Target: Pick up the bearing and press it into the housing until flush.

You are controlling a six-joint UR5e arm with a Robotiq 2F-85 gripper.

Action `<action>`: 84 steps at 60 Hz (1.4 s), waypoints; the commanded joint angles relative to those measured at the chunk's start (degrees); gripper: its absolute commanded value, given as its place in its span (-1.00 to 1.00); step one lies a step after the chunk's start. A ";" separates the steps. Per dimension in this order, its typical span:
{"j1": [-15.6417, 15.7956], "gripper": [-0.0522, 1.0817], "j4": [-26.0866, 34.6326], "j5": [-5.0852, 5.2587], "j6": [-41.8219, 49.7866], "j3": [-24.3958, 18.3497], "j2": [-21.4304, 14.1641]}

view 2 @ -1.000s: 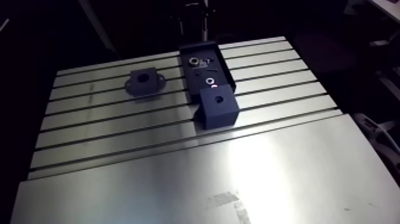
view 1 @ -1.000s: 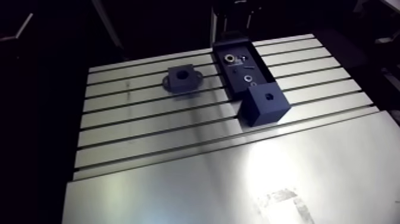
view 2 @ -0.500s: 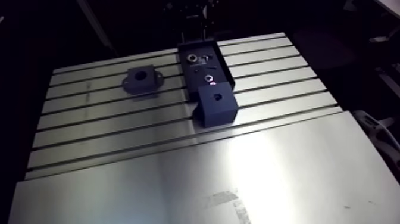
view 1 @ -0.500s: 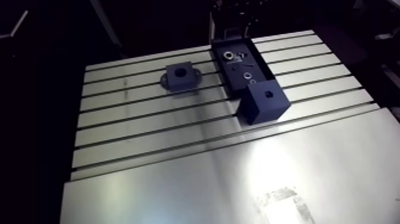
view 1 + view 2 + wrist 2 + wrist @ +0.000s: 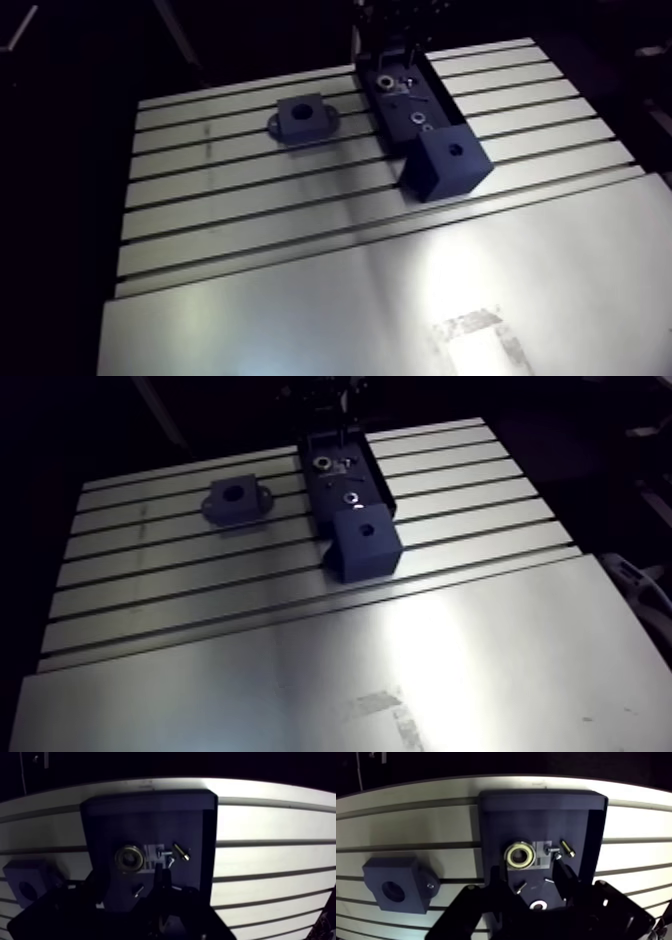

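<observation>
slotted table [image 5: 300,300] — tray [image 5: 374,98], housing [image 5: 302,120], block [image 5: 448,165]

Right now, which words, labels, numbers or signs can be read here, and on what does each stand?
None can be read. The dark tray, the bearing, the flanged housing, the dark block and the table show no lettering that can be made out. The pale scuffed patch on the table's smooth plate holds no legible mark.

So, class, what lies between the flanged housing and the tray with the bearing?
Nothing: bare slotted table separates housing and tray, clearest in the wrist view.
</observation>
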 commanded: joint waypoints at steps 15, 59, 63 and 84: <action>0.50 -0.14 -0.02 0.10 0.01 0.55 0.45; 0.07 -0.06 -1.16 0.27 -0.34 0.46 1.31; 0.07 -0.06 -1.16 0.27 -0.34 0.46 1.32; 0.33 -0.06 -1.16 0.27 -0.52 0.63 1.92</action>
